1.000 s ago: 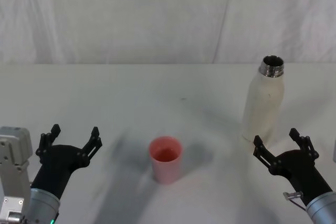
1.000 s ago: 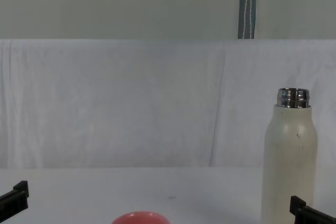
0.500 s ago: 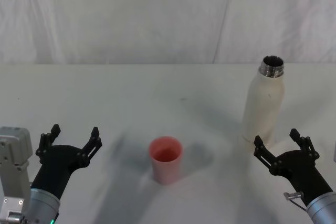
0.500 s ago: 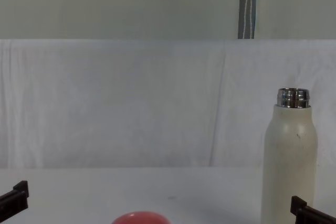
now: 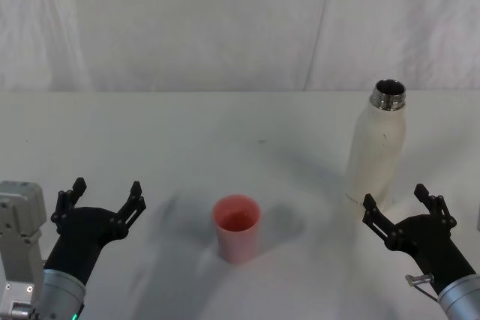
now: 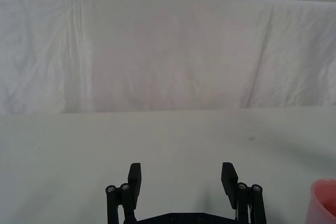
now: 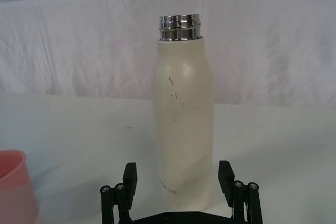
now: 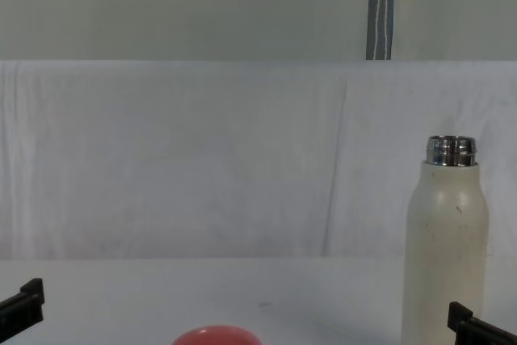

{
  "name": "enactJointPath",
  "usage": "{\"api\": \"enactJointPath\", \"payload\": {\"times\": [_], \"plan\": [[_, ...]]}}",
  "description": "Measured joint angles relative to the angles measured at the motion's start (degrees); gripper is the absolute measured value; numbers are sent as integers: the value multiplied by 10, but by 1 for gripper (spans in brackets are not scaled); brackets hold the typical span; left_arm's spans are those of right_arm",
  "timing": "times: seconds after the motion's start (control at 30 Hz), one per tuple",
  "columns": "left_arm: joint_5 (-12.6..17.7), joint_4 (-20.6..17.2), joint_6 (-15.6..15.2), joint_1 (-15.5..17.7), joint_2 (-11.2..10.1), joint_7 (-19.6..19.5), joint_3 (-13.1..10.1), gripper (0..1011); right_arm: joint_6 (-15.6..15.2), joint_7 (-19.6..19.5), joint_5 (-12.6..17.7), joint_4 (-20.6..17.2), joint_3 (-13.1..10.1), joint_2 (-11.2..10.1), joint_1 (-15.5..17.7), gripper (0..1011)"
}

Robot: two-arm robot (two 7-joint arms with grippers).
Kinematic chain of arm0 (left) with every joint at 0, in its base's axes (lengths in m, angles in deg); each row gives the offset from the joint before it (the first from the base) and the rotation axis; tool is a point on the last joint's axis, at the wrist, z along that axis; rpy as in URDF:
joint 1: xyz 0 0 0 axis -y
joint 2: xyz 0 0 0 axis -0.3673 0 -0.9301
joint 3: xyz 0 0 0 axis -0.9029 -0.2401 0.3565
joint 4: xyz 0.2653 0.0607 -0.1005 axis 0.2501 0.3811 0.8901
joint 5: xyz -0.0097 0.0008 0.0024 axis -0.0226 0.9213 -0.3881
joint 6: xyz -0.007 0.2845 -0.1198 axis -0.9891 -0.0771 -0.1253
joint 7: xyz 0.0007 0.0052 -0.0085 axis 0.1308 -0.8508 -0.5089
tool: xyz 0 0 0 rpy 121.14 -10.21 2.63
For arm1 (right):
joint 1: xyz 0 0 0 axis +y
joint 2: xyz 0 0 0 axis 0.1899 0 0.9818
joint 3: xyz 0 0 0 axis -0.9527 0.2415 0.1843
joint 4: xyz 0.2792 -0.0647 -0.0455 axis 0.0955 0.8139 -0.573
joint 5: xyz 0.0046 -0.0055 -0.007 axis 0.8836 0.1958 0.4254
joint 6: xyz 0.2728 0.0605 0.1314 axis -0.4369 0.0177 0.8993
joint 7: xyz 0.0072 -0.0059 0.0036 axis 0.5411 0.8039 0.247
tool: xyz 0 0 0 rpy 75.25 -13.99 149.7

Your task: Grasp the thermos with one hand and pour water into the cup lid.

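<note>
Before the thermos (image 5: 376, 151), right pincer (image 5: 401, 207) unmoved, agape.

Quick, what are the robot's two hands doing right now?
Left hand: open, empty, low on the table's left.
Right hand: open, empty, just short of the thermos.

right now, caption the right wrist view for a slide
Open right gripper lined up in front of the upright, uncapped thermos, cup lid off to one side.

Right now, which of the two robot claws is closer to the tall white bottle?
The right gripper. It sits open just in front of the thermos, lined up with its base. The left gripper, also open, hangs across the table, beyond the pink cup lid.
</note>
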Motion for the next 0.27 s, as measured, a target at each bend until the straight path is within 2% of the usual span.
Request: {"api": "enactJointPath", "payload": {"times": [0.27], "plan": [[0,0,0,0,0,0,0,1001,0,0,0,0,0,0,0,1000]]}}
